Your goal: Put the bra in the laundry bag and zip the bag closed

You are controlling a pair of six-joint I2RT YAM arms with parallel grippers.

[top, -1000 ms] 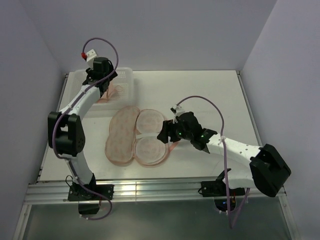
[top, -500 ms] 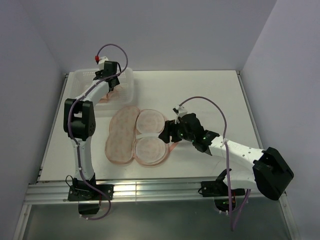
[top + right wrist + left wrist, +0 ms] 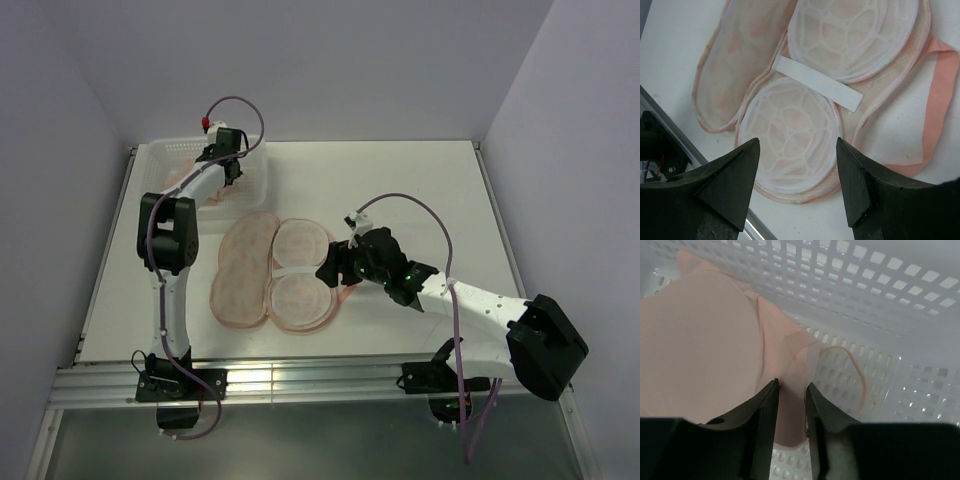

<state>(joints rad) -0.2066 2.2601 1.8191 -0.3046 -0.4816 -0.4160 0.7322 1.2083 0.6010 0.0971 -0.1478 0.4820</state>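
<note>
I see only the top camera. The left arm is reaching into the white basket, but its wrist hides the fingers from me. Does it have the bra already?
Observer: The left wrist camera shows the left gripper nearly shut, with a fold of the bra between its fingers, inside the basket.
Operator: Is any part of it loose?
Observer: Yes, a thin strap lies in a loop on the basket floor, to the side of the fingers.
Operator: And the other arm?
Observer: The right gripper is open above the laundry bag, which lies unzipped and spread flat. It holds nothing.
</note>
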